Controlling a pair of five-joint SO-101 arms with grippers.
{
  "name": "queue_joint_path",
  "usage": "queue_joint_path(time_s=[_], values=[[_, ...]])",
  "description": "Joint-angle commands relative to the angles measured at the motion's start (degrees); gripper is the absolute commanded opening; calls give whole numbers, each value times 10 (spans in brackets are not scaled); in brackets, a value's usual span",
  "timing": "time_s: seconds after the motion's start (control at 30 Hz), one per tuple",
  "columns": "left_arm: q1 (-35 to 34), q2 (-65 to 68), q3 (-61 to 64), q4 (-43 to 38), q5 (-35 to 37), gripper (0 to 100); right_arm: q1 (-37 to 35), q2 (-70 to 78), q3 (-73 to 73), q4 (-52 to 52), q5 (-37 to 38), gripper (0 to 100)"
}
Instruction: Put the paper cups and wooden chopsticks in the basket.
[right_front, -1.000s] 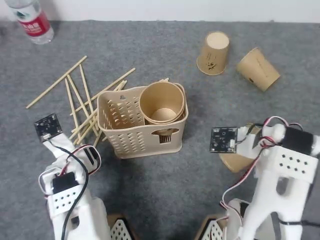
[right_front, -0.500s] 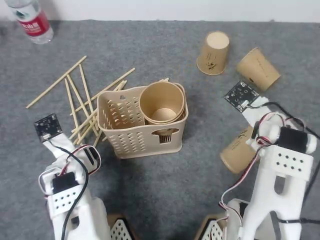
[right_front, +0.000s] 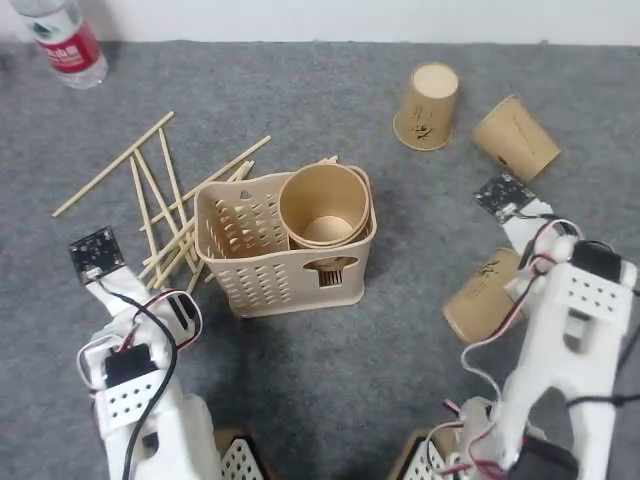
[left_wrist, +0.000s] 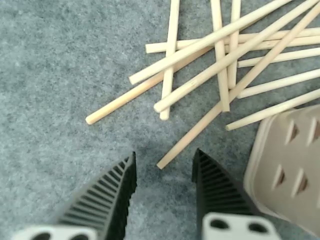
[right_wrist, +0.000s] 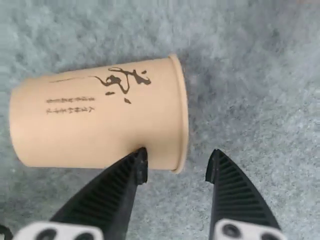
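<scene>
Right gripper (right_wrist: 177, 160): jaws apart, one finger touching the rim of a paper cup (right_wrist: 95, 120) lying near the tabletop's right edge. Left gripper (left_wrist: 165, 162): partly open over chopsticks (left_wrist: 220, 65) beside the basket (right_front: 250, 270) mid-tabletop, which holds nested cups (right_front: 325, 205).

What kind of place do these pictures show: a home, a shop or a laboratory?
Probably a robotics test bench, not a home. The white left arm and right arm, wires bare, stand at a grey fabric-covered table, with paper cups, chopsticks and a basket laid out as practice props.
</scene>
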Motion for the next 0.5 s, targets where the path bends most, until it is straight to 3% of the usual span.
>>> queue_joint_path(time_s=[0.0, 0.27, 0.47], values=[[4, -6, -4, -12, 1, 170, 0, 54, -12, 12, 36, 199], [4, -6, -4, -12, 1, 170, -83, 33, -14, 91, 50, 198], [4, -6, -4, -12, 1, 170, -138, 28, -18, 230, 155, 198]])
